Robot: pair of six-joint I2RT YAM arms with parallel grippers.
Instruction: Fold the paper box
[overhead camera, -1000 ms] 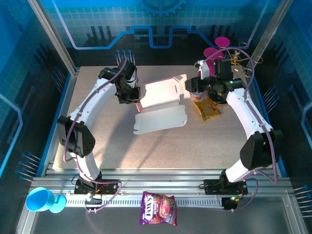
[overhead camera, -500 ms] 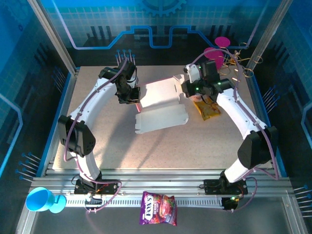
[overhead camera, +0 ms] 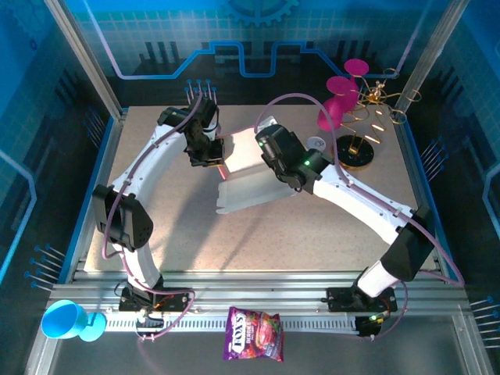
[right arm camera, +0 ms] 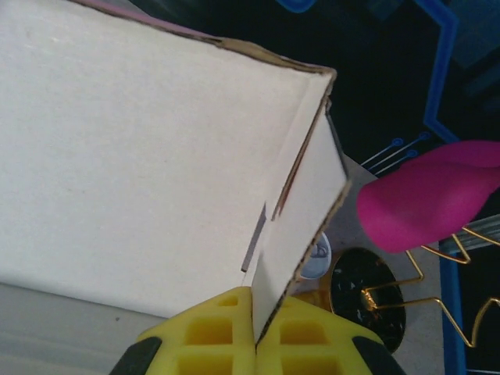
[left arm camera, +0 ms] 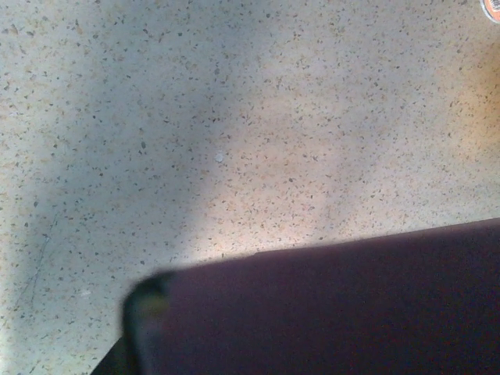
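**Pink card, speckled stone, blue walls**

The paper box (overhead camera: 248, 168) shows its whitish inner side, with a thin pink strip along its left edge. Up close, its cut edges look brownish. The tabletop (overhead camera: 312, 234) is beige, peppered with dark specks. The left arm (overhead camera: 148, 168) and right arm (overhead camera: 367, 207) are white with black joints, and their cables (overhead camera: 293, 98) are purple. The right pincer (right arm camera: 254, 316) has yellow pads (right arm camera: 211, 332) moulded in a waffle grid, black at the outer corners. The cups (overhead camera: 337, 98) are magenta, on a gold wire stand (overhead camera: 383, 113) with a black disc base. There is a sky-blue cup (overhead camera: 64, 320), and a purple snack bag (overhead camera: 254, 333) with red and green print. The back wall (overhead camera: 156, 31) is blue, gridded, with lighter circuit-like lines.
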